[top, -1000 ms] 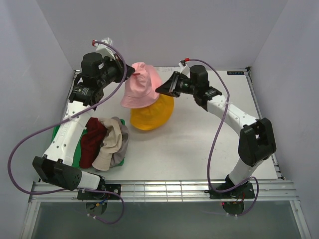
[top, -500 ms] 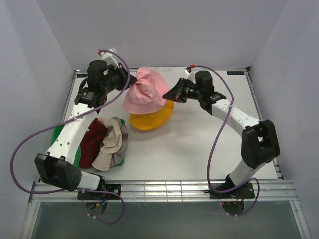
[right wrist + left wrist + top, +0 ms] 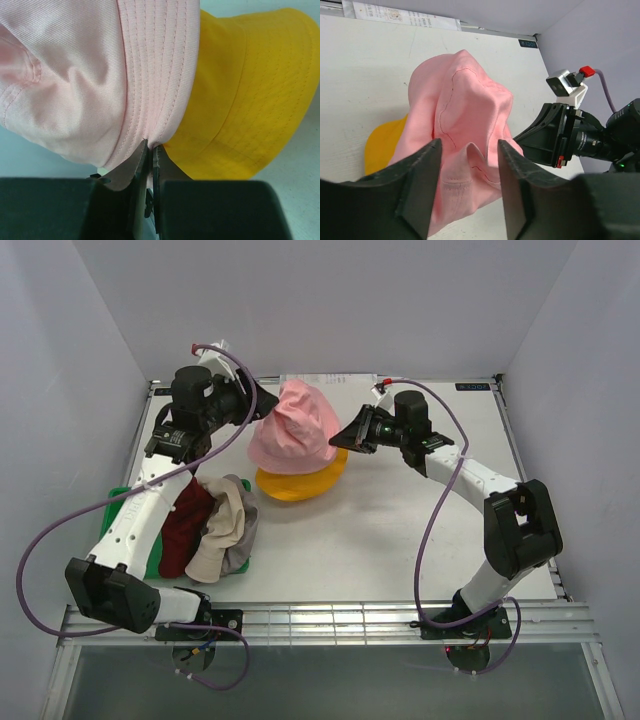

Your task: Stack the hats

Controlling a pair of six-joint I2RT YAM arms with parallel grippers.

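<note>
Near left on the worktop [image 3: 400, 540], we see dark red hat [image 3: 180, 525], cream hat [image 3: 212, 558] & grey hat [image 3: 244, 533] heaped. Farther back, pink hat [image 3: 292, 425] caps yellow hat [image 3: 300, 483]; R jaws pinch the pink brim, L jaws spread, prob. clear of fabric.

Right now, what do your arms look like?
The left arm and right arm are white segments with black joints. A purple cable loops along each, red at its end. The left tool and right tool are black, with two fingers.
</note>
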